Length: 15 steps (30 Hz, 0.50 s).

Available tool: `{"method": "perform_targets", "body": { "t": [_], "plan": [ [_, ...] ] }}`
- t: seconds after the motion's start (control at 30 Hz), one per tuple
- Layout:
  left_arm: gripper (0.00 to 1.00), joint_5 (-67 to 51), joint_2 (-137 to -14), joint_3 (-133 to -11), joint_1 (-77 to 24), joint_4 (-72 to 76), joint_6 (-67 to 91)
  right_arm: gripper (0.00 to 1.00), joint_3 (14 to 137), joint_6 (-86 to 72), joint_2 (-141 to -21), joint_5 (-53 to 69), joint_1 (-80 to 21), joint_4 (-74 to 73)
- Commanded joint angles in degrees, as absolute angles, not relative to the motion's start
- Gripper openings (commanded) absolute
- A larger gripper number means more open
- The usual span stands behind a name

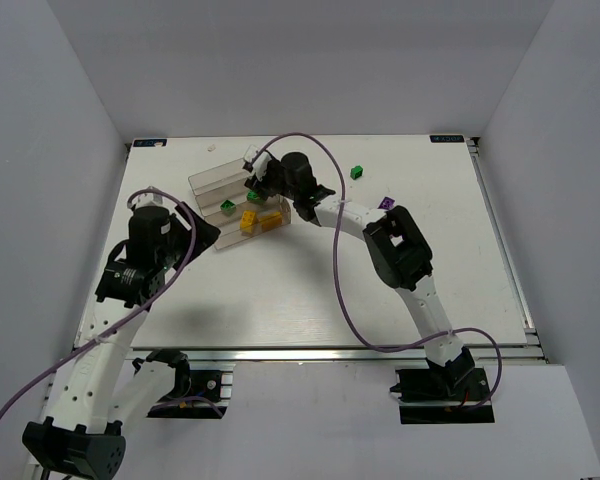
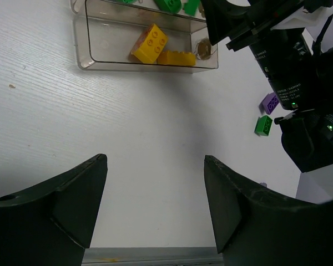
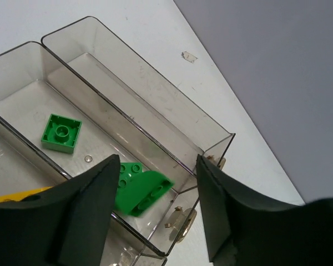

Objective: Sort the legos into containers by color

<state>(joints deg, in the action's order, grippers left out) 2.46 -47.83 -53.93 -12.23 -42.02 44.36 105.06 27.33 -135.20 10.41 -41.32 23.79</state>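
- The right tool (image 3: 157, 180) hangs over the clear plastic stepped tray (image 3: 134, 95) with its fingers apart, clamped on nothing. Green studded bricks (image 3: 136, 185) lie below the gap, in the middle compartment.
- The left tool (image 2: 155, 169) is also spread and empty, over the bare white desk (image 1: 300, 290) on the near-left side of the tray.
- The next pick probably turns on two loose bricks to the right of the tray. A small green studded brick (image 1: 357, 172) lies right of the right tool. A small purple studded brick (image 1: 385, 203) lies further right and nearer, just beside the right arm's forearm. Both are well apart from the left tool, so the right arm looks better placed.
- The tray's long axis runs roughly left to right, slightly skewed.
- Count:
  - Near compartment: two yellow bricks (image 2: 151, 43).
  - Middle compartment: one square green brick (image 3: 61, 132) and the green ones under the tool, seemingly two touching.
  - Far compartment: no bricks.
  - Desk: one green, one purple.
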Motion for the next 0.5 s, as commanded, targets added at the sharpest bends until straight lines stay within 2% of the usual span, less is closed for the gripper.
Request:
{"method": "perform_targets", "body": {
  "t": [0.0, 0.07, 0.2, 0.27, 0.3, 0.4, 0.43, 0.47],
  "plan": [
    [0.80, 1.14, -47.81, -55.28, -12.74, -40.17, 44.91, 0.64, 105.11, 26.28, -135.79, 10.10, -40.96, 29.35],
    [0.80, 0.44, -48.16, -55.46, -12.74, -39.38, 44.91, 0.72, 106.43, 25.32, -135.79, 10.46, -40.52, 28.74],
    [0.79, -3.24, -49.22, -55.02, -12.74, -35.53, 44.74, 0.72, 111.17, 19.79, -135.00, 9.58, -38.85, 24.89],
    [0.76, -6.74, -50.79, -54.67, -12.74, -33.24, 44.39, 0.63, 114.78, 14.63, -133.08, 9.40, -37.19, 19.62],
    [0.68, -7.99, -51.58, -54.58, -12.74, -30.96, 43.86, 0.46, 114.70, 12.68, -130.20, 9.84, -36.66, 18.38],
    [0.48, -13.24, -55.89, -54.58, -13.27, -25.78, 42.63, 0.19, 109.09, 7.66, -124.47, 13.97, -33.16, 14.60],
    [0.36, -14.58, -57.20, -54.75, -13.27, -24.53, 42.37, 0.00, 107.42, 7.12, -120.45, 15.11, -32.44, 13.46],
    [0.31, -15.81, -58.43, -54.93, -13.27, -23.30, 42.02, 0.00, 103.75, 6.86, -118.41, 18.68, -30.69, 9.88]
  ]
}}
